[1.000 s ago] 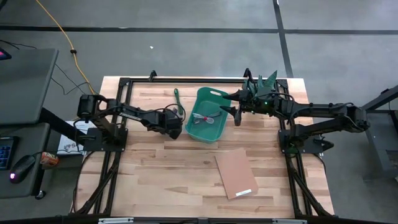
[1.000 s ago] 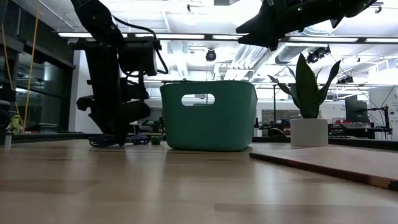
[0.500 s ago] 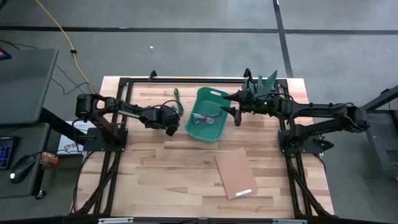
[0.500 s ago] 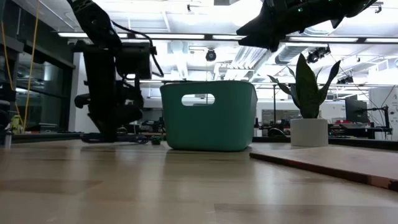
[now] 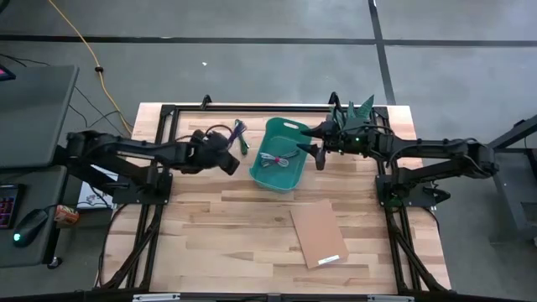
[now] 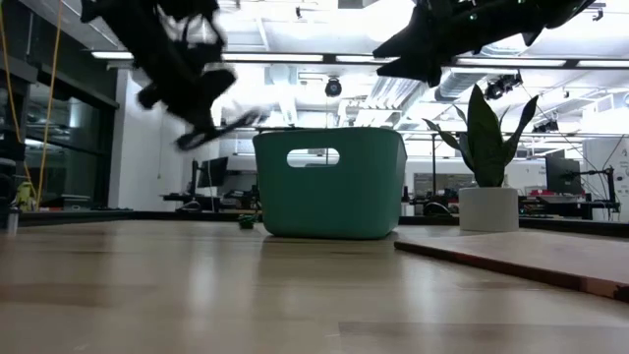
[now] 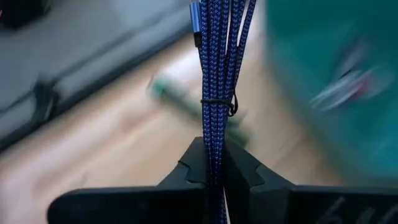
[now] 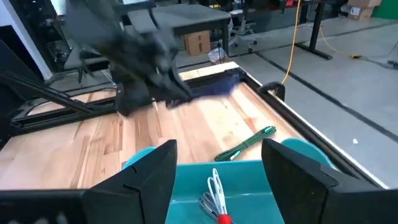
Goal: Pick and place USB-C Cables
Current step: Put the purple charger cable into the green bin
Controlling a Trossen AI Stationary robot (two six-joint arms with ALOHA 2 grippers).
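I see the purple cable [image 7: 214,93] pinched as a tied bundle in my left gripper [image 7: 213,167], off the table. The green cable [image 8: 245,144] lies on the wood beside the teal bin [image 5: 289,126]. The grey cable [image 8: 207,202] and the white-and-red cable [image 8: 217,190] rest inside it.

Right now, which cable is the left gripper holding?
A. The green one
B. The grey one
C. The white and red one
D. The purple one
D: the left gripper is shut on the purple cable, lifted off the table, while the green cable lies on the wood beside the bin, and the white and red cable lies in the bin.
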